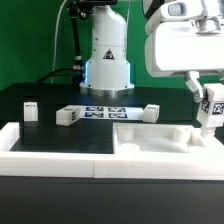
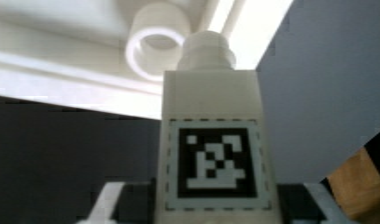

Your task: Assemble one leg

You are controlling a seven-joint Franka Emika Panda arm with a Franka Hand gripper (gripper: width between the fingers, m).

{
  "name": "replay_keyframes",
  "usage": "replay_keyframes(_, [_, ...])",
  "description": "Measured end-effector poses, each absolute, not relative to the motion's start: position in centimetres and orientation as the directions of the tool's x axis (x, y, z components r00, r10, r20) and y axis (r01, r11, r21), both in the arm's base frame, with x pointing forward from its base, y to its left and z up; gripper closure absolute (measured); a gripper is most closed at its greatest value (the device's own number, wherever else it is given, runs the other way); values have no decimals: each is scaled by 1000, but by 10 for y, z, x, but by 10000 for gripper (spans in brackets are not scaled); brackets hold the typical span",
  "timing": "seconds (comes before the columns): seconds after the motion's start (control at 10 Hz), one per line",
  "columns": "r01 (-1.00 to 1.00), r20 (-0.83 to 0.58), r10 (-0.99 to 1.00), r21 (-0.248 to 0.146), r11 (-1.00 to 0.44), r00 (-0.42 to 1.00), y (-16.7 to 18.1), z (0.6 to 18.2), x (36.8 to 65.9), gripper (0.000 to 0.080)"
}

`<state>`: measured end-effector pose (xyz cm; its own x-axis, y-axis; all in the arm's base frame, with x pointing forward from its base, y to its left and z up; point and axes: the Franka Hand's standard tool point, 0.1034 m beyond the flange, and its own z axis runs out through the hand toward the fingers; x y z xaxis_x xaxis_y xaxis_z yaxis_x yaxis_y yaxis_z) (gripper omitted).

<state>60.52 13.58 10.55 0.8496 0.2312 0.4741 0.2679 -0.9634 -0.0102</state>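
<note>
At the bench edge on the exterior view's right: the robot's two-finger gripper [image 1: 206,100] holds a small white rectangular post with a black-and-white square tag, the leg [image 1: 212,108]. The leg is upright, near the front corner.
Jaws: narrow, closed on the leg from two opposite sides.
Below the leg: a large flat white square panel [image 1: 150,133]. I cannot tell whether the two touch.
Exterior view only:
- A second small white post [image 1: 31,108] stands near the edge on the exterior view's left.
- A third post [image 1: 68,117] lies just beside the thin flat white marker board [image 1: 105,112].
- A fourth post [image 1: 150,110] lies just behind the panel.
- The white arm base [image 1: 107,60] stands at the far edge.
- A long white border rail [image 1: 55,142] runs along the near edge.

Wrist view only:
- The tag face of the leg [image 2: 213,110] is seen square-on.
- A rounded white peg [image 2: 205,45] sits at the leg's end.
- A white ring [image 2: 155,45] is just beside the peg, on the pale surface beyond.

Cut off: of the gripper [image 2: 213,205], both pale fingers [image 2: 109,205] and their dark pads show only in part. In the exterior view the frame edge crops the leg.
Hard to make out: the wrist view is blurred. Whether the peg enters the ring cannot be told.
</note>
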Motion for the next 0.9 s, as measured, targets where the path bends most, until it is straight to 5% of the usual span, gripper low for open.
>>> replay_keyframes(0.2, [272, 466, 237, -10, -962, 853, 136, 95, 605, 506])
replay_keyframes(0.9, [289, 480, 264, 22, -957, 837, 115, 96, 614, 506])
